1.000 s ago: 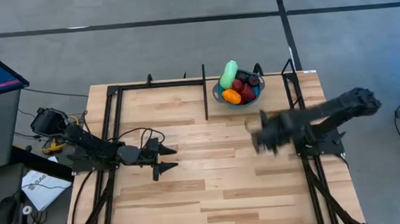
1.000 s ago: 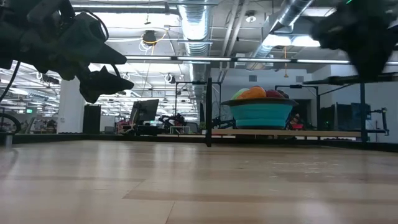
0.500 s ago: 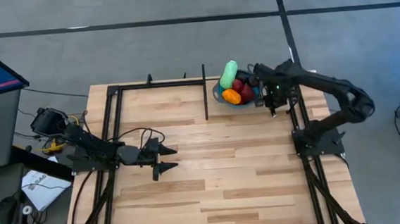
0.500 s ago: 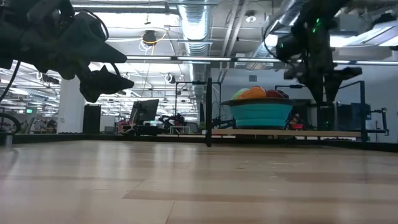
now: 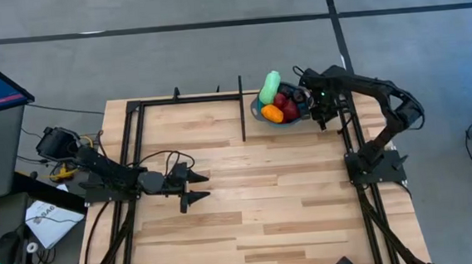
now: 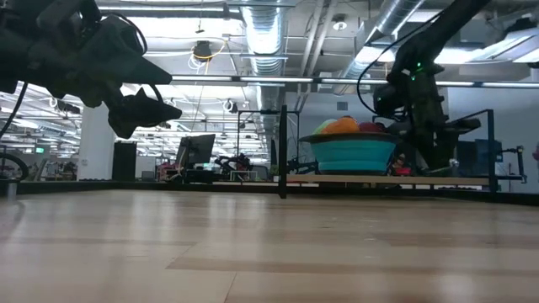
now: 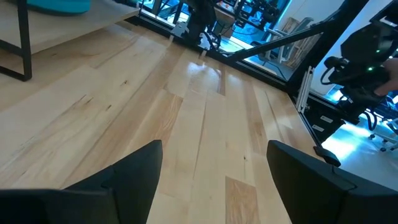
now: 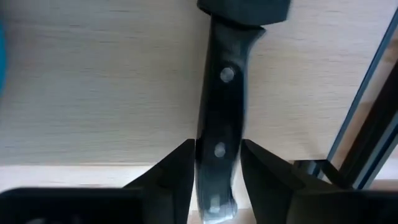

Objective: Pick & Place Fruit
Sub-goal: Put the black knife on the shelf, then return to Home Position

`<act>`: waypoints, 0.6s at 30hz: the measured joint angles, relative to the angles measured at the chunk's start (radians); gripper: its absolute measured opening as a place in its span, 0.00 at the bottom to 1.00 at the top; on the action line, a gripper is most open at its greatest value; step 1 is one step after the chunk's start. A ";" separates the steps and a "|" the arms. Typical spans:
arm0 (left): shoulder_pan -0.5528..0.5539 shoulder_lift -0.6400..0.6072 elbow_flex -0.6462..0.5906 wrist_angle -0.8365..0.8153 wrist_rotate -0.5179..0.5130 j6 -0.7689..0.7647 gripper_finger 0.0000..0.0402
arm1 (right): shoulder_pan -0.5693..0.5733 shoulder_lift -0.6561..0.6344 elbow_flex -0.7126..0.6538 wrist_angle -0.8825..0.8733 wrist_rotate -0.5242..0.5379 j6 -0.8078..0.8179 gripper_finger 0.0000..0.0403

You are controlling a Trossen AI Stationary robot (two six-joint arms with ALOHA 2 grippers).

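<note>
- Reaching to the far right corner of the bench (image 5: 251,222), the right gripper (image 5: 321,113) hangs just beside the blue bowl (image 5: 257,111) on the side toward the right edge.
- Seen from above, the fruit (image 5: 282,104) is heaped in that bowl near the far edge: a pale green oblong piece (image 5: 269,86) sticks out past the rim, with an orange piece (image 5: 273,113) and red pieces (image 5: 290,108) next to it.
- Only the right wrist view shows what is in that claw: a black knife handle (image 8: 219,118) with pale rivets runs between the two dark fingers (image 8: 173,171). The fingers press against the handle on either side, so the claw reads as closed on it and holding.
- From above the knife is hidden by the arm.
- At bench height the bowl (image 6: 352,152) looks teal, with the orange piece (image 6: 344,125) and a red one (image 6: 370,127) showing over the rim; the right gripper (image 6: 428,143) points down beside it.
- Waiting near the left edge, about halfway along it, the left gripper (image 5: 193,187) hovers over bare wood.
- Its own wrist view shows both fingers (image 7: 134,174) spread wide with only planks between them, and a corner of the bowl (image 7: 59,5) far off.
</note>
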 joint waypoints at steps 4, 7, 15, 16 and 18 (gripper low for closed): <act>0.000 0.000 0.000 0.000 -0.004 0.000 0.71 | -0.006 0.016 0.000 0.003 0.002 -0.012 0.32; 0.000 0.000 0.000 0.000 -0.004 -0.001 0.71 | -0.006 0.018 0.000 0.009 0.019 -0.032 0.35; 0.000 0.000 0.000 0.001 -0.003 -0.003 0.71 | -0.002 -0.033 0.009 -0.003 0.053 -0.070 0.53; 0.000 0.000 0.000 0.002 -0.003 -0.003 0.71 | 0.002 -0.048 0.010 -0.004 0.049 -0.074 0.55; 0.000 0.000 0.000 0.002 -0.003 -0.003 0.71 | 0.015 -0.079 0.013 -0.013 0.049 -0.081 0.58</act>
